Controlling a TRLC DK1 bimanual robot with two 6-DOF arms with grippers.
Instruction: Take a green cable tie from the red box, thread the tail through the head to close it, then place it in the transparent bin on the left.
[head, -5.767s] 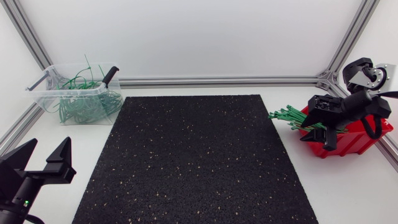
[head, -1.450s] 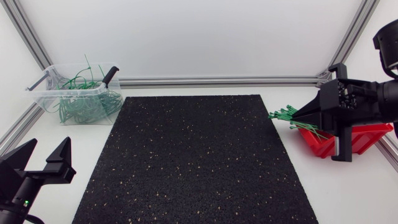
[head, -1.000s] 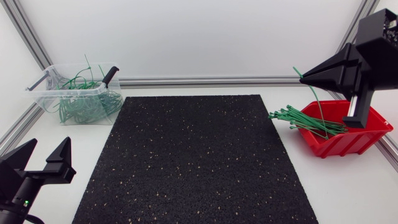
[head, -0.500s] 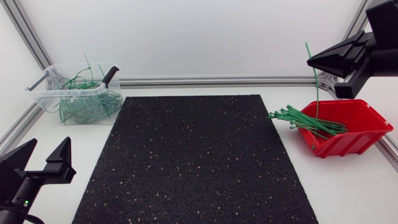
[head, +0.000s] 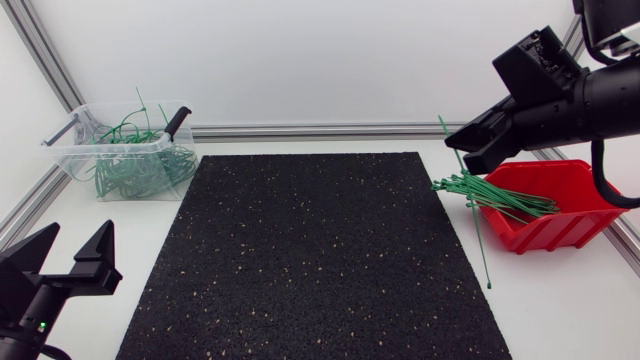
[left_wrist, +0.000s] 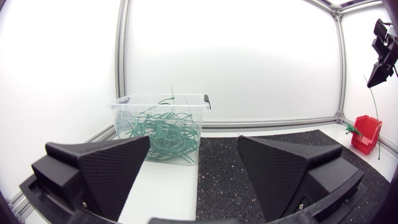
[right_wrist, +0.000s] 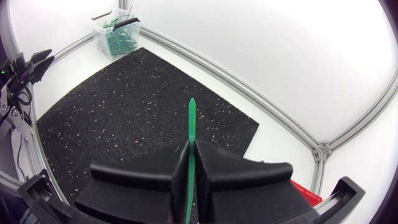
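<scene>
Near the bench's right edge, our right tool (head: 461, 150) pinches one green cable tie (head: 478, 235) lifted from the red box (head: 560, 232); our left tool (head: 80, 235) waits spread. Threading and binning remain.

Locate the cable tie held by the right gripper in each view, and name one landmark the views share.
Head view: the green cable tie hangs from the right gripper, beside the red box.
Left wrist view: far off, a thin strand under the right gripper, by the red box.
Right wrist view: clamped between the gripper's fingers, tip pointing out ahead.
Shared landmark: the transparent bin.
</scene>
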